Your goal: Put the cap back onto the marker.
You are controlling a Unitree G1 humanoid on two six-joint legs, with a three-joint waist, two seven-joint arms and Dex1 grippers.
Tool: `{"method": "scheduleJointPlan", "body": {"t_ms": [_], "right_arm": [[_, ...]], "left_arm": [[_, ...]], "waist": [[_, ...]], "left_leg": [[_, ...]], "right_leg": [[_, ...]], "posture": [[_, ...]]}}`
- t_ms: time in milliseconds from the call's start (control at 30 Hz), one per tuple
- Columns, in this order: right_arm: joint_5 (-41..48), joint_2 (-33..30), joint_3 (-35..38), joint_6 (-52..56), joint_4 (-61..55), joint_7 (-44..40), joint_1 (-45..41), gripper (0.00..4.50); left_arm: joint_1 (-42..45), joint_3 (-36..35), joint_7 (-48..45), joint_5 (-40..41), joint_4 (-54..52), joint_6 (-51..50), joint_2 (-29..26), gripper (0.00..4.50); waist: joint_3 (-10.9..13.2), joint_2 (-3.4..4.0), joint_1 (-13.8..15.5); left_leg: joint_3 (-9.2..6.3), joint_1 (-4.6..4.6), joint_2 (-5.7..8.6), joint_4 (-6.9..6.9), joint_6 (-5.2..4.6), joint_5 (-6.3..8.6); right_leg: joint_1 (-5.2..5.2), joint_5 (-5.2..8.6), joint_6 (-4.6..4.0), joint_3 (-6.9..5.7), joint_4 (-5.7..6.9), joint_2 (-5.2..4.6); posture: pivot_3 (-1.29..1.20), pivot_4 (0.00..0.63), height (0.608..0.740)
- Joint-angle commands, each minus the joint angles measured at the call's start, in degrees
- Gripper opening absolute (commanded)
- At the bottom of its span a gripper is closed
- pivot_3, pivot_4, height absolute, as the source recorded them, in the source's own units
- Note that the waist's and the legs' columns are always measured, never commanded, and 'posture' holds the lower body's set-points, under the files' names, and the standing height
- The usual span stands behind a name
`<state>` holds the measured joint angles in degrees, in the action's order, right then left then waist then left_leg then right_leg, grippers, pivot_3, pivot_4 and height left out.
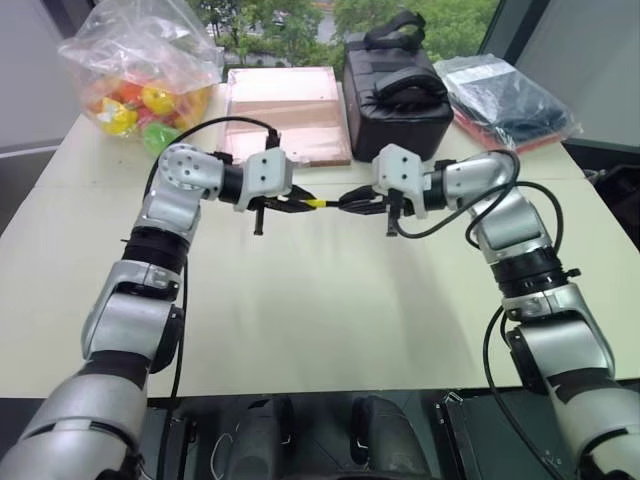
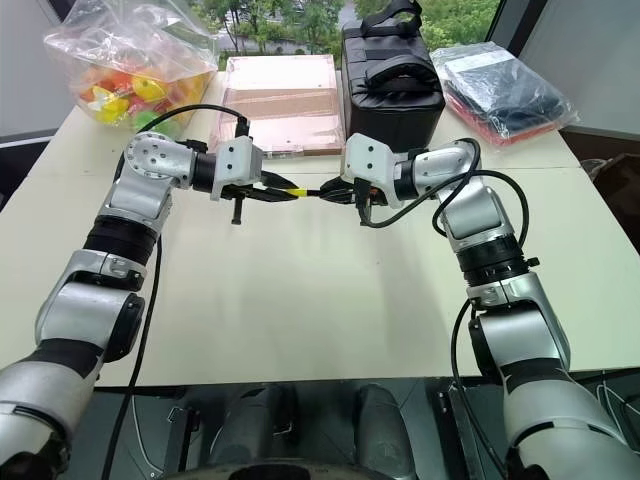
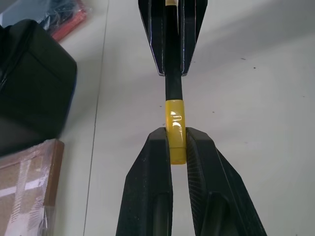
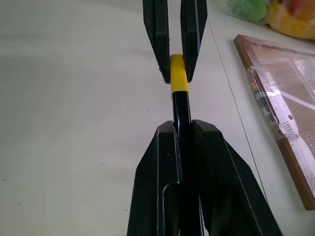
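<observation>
Place: looked like an office or lab room.
Signs: plain pale table (image 1: 330, 330), window (image 1: 300, 25) onto trees, black case (image 1: 395, 100), bagged toys (image 1: 140, 75).

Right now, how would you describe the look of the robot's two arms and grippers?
Both arms are silver-grey metal segments with black joint bands, ending in white wrist housings. The left gripper and right gripper each have two black, tapering, wedge-shaped jaws with ridged inner faces. Loose black cables loop along each forearm.
</observation>
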<state>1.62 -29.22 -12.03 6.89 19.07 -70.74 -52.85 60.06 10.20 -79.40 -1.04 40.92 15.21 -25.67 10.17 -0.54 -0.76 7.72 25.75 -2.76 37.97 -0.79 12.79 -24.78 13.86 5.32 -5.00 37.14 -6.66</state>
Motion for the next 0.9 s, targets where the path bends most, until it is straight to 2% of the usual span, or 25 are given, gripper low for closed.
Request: {"method": "scheduleJointPlan", "body": {"t_ms": [33,767,900], "right_arm": [[3.1,3.0,0.8,-1.4,-4.1,0.9,-2.8,0.0],[1.8,-0.9,0.7,-2.0,-4.2,0.1,0.2,0.0],[1.8,-1.2,0.7,-1.7,-4.5,0.1,0.6,0.0]], "left_arm": [[1.1,2.2,-1.9,1.5,-2.1,0.5,3.4,0.04],[0.5,1.4,1.5,-0.3,1.9,3.1,0.4,0.04],[1.4,1.6,3.7,-1.7,3.2,4.8,-0.1,1.94]], "waist": [[0.0,0.0,0.0],[0.0,0.0,0.0],[0.0,0.0,0.0]], "left_leg": [[0.0,0.0,0.0,0.0,0.0,0.0],[0.0,0.0,0.0,0.01,0.0,0.0],[-0.01,0.01,0.0,0.01,0.0,0.0]], "right_leg": [[0.0,0.0,0.0,0.0,0.0,0.0],[0.0,0.0,0.0,0.0,0.0,0.0],[0.0,0.0,0.0,0.0,0.0,0.0]], "posture": [[0.0,0.15,0.74],[0.0,0.15,0.74],[0.0,0.15,0.74]]}}
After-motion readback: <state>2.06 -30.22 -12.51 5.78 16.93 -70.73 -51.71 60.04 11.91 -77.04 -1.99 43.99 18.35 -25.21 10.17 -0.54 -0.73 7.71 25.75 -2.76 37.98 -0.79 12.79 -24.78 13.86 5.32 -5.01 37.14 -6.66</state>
